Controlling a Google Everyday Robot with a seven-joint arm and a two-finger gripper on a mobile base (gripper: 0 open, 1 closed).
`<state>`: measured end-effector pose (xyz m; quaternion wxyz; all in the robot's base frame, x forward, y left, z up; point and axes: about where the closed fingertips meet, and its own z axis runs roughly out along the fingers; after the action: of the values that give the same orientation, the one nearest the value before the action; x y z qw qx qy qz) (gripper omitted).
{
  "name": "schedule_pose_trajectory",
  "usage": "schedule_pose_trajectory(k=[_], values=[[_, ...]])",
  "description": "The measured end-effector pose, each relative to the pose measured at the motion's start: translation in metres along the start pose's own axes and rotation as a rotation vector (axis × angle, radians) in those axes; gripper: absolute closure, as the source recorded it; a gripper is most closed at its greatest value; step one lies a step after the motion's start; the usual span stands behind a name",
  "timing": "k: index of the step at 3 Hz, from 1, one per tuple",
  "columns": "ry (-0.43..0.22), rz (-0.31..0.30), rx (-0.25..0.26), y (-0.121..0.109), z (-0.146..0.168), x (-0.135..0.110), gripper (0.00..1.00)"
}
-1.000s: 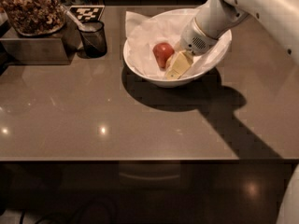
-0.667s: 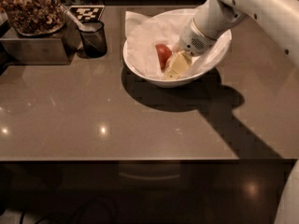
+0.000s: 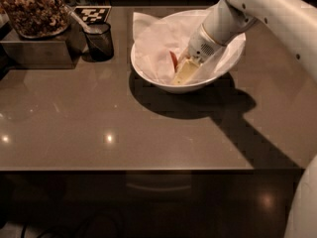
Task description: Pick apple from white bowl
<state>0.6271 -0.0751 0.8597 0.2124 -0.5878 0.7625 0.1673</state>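
The white bowl (image 3: 148, 76) stands at the back middle of the brown table, lined with crumpled white paper. The apple (image 3: 173, 59) lies inside it; only a thin reddish sliver of it shows at the gripper's left edge, and the rest is hidden. My gripper (image 3: 182, 73) reaches down into the bowl from the upper right, low against the paper and right at the apple. The white arm (image 3: 267, 9) crosses the bowl's right rim.
A small dark cup (image 3: 99, 41) with a utensil stands left of the bowl. Further left, a bowl of brown pieces (image 3: 32, 9) sits on a grey box (image 3: 34, 53). A checkered tag (image 3: 92, 14) lies behind the cup. The table's front edge (image 3: 148, 170) runs across.
My gripper has moved left and deeper into the bowl, onto the apple. The apple showed fully beside the gripper before and is now almost wholly covered by it.
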Motion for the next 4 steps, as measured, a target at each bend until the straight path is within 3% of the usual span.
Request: schedule_pose_trajectory(k=[2,3,4], values=[[0.004,-0.003,-0.013,0.0008,-0.0024,-0.0018,0.92],[0.001,-0.025,-0.039,0.0069,-0.0011,-0.0013,1.00],[0.001,-0.025,-0.040,0.0069,-0.0021,-0.0019,1.00]])
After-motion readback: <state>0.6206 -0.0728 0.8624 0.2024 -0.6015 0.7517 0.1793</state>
